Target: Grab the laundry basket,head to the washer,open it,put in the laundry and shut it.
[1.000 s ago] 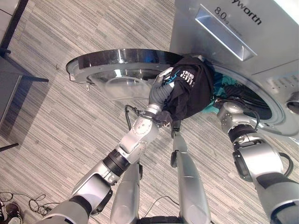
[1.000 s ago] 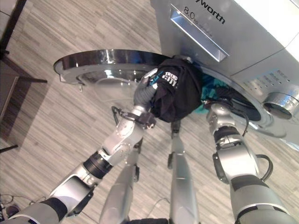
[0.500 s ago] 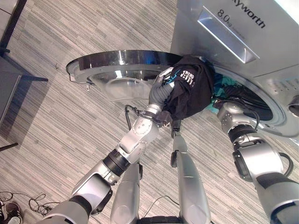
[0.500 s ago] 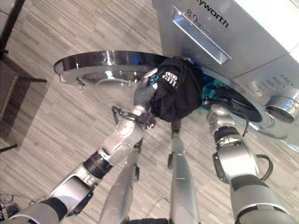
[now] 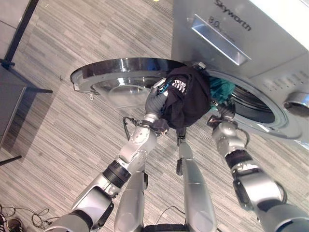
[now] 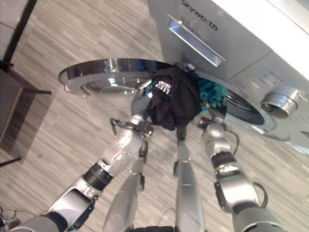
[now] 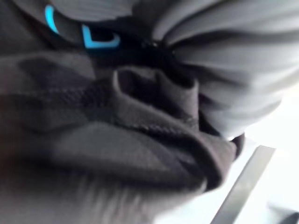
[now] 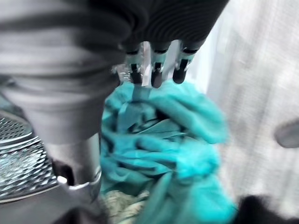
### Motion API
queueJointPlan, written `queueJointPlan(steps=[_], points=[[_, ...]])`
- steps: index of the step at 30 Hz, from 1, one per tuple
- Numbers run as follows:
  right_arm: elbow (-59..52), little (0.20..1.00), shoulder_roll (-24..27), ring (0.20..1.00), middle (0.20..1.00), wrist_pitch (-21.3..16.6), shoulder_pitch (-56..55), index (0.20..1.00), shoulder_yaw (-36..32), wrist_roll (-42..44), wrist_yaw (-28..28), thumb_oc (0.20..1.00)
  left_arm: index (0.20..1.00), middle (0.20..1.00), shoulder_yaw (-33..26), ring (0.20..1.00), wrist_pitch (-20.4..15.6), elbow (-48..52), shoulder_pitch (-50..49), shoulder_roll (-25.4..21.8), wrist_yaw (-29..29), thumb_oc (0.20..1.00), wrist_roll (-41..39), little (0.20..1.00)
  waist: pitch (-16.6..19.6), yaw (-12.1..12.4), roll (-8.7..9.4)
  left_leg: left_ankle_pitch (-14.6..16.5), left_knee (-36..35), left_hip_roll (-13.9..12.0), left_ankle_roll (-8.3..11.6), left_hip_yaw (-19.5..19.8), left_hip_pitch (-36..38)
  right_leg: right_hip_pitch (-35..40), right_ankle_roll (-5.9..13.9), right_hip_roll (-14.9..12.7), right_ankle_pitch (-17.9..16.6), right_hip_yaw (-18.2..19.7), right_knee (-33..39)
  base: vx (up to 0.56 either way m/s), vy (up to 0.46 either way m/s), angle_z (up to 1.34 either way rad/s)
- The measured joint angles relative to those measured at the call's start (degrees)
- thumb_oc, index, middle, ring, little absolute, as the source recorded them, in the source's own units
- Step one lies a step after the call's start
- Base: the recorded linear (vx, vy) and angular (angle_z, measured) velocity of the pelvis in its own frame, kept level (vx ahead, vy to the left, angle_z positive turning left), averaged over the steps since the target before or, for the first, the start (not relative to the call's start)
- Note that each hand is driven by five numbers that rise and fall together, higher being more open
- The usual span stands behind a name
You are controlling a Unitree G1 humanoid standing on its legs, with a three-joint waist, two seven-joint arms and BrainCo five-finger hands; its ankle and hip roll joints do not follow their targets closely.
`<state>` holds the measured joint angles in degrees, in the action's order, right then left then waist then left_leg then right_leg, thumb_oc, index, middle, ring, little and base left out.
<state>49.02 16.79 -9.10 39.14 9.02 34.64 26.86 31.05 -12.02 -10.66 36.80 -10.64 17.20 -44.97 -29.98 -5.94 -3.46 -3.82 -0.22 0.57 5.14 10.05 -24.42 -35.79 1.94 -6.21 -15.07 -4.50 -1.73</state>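
While the washer [image 5: 251, 58] stood with its door [image 5: 120, 72] swung open to the left, the left hand [image 5: 155, 100] gripped a black shirt [image 5: 186, 96] at the drum's mouth, slightly nearer than before. The right hand [image 8: 156, 65], fingers straight, let go of teal cloth [image 8: 163, 140] at the opening; loading was nearly done.
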Motion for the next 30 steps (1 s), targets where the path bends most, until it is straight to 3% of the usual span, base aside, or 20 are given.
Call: queueJointPlan(steps=[7,12,14,15,16,19,21,26,30], points=[[-2.1,1.0,-4.4,1.0,1.0,1.3,-16.9,1.0,5.1,-8.7,-1.0,1.0,0.2,0.2,-0.2,0.2,0.0,0.4,-3.9,1.0,0.0,0.2,-0.2,0.2,0.0,-2.8,0.01,0.4,-0.3,-0.3,-0.4,-1.8,2.1,1.1,0.02,0.5,0.2,1.2,-0.1,0.01,0.002,-0.11],[2.4,1.0,-5.3,1.0,1.0,2.7,-20.7,1.0,4.9,-10.1,-3.7,1.0,0.2,0.2,1.3,0.2,-0.1,0.4,-4.7,1.9,-0.1,0.2,-0.2,0.2,0.1,-3.2,0.5,0.4,-0.3,-0.3,-0.43,-3.7,2.5,0.7,-0.08,0.3,0.4,0.7,0.3,0.03,0.0,-0.18],[3.9,1.0,-6.0,1.0,1.0,2.7,-19.7,1.0,4.3,-10.1,-3.9,1.0,0.2,0.2,1.0,0.2,-0.2,0.4,-4.8,1.5,-0.2,0.2,-0.5,0.2,0.1,-3.0,1.71,0.6,-0.2,-0.5,-0.29,-5.6,2.5,-0.6,1.26,0.0,1.4,-0.3,-0.4,0.03,-0.059,-0.48],[4.5,1.0,-7.0,1.0,1.0,2.6,-18.5,1.0,3.5,-10.0,-4.5,1.0,0.2,0.2,0.5,0.2,-0.2,0.3,-4.8,0.5,-0.1,0.2,-2.0,0.2,0.0,-2.9,2.74,0.9,-0.3,-1.0,-0.6,-7.5,2.3,-1.7,3.39,-0.7,3.1,-3.0,-0.8,0.01,-0.052,-0.69],[5.0,1.0,-6.9,1.0,1.0,2.7,-18.1,1.0,3.4,-9.5,-4.5,1.0,0.2,0.2,0.6,0.2,-0.1,0.1,-4.8,0.5,-0.1,0.2,-2.3,0.2,0.0,-3.1,2.78,1.3,-0.3,-1.7,-0.93,-7.7,2.2,-2.2,4.13,-0.8,3.5,-4.7,-1.2,0.06,-0.126,-0.48],[7.1,1.0,-7.0,1.0,1.0,2.6,-18.9,1.0,2.2,-8.3,-4.8,1.0,0.2,0.2,1.3,0.2,-0.1,0.0,-5.2,1.1,-0.1,0.2,-2.5,0.2,0.0,-4.5,3.6,1.8,0.1,-2.4,-0.07,-7.6,2.5,-2.8,3.46,-1.3,3.3,-7.4,-3.7,0.09,-0.125,0.04],[12.6,1.0,-6.9,1.0,1.0,1.9,-17.6,1.0,-1.4,-4.8,-4.4,1.0,0.2,0.2,1.2,0.2,-0.2,-1.7,-3.6,2.3,0.0,0.2,-4.7,0.2,0.2,-4.4,4.68,2.0,-0.1,-4.4,0.1,-7.9,2.4,-2.7,2.73,0.6,3.9,-8.1,-3.1,0.05,-0.074,-0.12],[12.5,1.0,-4.8,1.0,1.0,1.2,-18.3,1.0,-2.6,0.3,-3.3,1.0,0.2,0.2,1.2,0.2,-0.3,-2.3,-0.9,3.0,0.2,0.2,-6.6,0.2,0.2,-4.9,4.76,2.0,-1.6,-6.6,0.72,-9.8,3.6,-2.5,2.58,2.1,4.1,-9.0,-3.0,0.08,-0.036,-0.1],[9.4,1.0,-4.3,1.0,1.0,-0.1,-18.6,1.0,-3.0,2.1,-2.1,1.0,0.2,0.2,1.5,0.2,-1.7,-4.9,1.1,7.0,1.1,0.2,-8.3,0.2,0.2,-6.1,4.77,1.5,-3.0,-7.8,1.82,-10.9,3.1,-2.8,2.28,2.6,4.3,-10.1,-1.9,0.02,-0.03,0.06]])
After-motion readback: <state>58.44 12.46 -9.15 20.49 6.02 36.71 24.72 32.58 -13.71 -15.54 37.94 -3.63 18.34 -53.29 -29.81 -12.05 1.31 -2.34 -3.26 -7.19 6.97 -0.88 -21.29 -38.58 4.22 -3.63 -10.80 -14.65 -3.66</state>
